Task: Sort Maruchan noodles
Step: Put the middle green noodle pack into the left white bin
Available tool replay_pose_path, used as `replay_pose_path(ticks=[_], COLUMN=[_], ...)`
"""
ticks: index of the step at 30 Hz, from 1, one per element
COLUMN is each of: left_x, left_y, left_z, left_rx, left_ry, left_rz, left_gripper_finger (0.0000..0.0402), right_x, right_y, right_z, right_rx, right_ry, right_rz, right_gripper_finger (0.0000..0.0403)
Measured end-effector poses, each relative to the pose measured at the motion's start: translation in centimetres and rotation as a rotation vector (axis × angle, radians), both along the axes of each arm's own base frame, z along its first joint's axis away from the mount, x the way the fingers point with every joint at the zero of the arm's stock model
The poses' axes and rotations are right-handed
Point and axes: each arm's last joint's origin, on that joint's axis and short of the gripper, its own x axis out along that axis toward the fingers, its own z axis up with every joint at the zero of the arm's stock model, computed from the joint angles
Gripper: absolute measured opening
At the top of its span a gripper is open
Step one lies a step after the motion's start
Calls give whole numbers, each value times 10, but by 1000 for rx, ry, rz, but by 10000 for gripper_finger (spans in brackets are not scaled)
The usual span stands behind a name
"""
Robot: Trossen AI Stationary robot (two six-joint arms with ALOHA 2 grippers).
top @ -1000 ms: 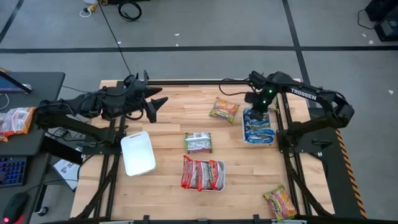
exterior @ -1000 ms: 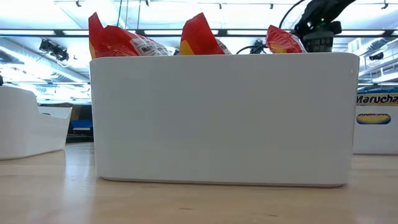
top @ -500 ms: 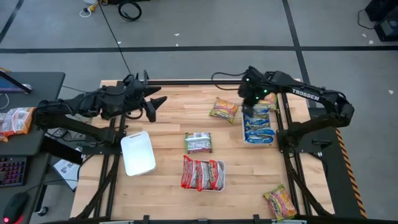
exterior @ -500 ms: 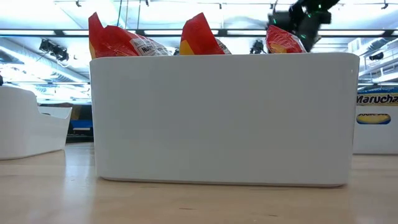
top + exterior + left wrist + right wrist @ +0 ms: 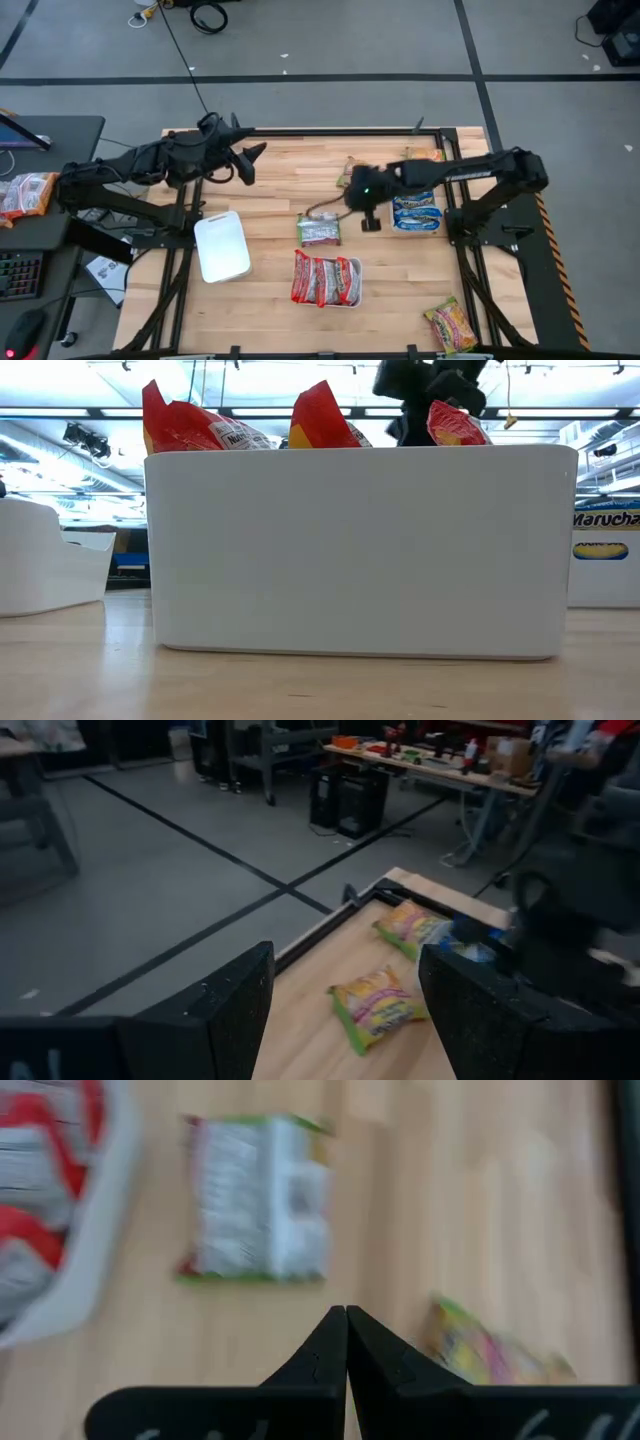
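Note:
The noodle packets lie flat on the table or in trays. One green-edged packet lies with its silver side up at mid-table. A yellow-green packet lies beyond it, partly under my right arm. Red packets fill one tray and blue ones another. My right gripper is shut, hangs over bare wood just right of the green-edged packet, and holds nothing. My left gripper waits open at the far left.
An empty white tray sits at the near left. Another yellow-green packet lies by the near right corner and one at the far edge. In the low view the red packets' tray wall fills the picture.
My right gripper has swung from above the blue packets' tray toward the table's left and near side, out over the middle of the table beside the green-edged packet. No packet has moved.

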Motion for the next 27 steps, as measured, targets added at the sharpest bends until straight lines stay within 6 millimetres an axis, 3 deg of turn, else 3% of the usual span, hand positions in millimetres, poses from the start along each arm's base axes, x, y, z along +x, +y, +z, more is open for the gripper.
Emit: replay_pose_path(ticks=[6,14,19,23,27], left_x=[-1,-6,-11,-13,-11], left_y=[10,16,17,16,9], left_z=[0,-6,-13,-16,-17], left_rx=[47,65,31,-19,-55], left_ry=[46,144,202,199,181], left_rz=[23,30,46,54,19], left_gripper_finger=[254,254,254,254,254], right_x=[32,59,65,68,73], right_y=[18,34,44,45,42], right_z=[-33,-84,-102,-118,-126], right_rx=[9,-136,-209,-255,-279], right_ry=[12,90,130,185,200], right_rz=[238,580,666,669,648], right_gripper_finger=[47,173,234,241,201])
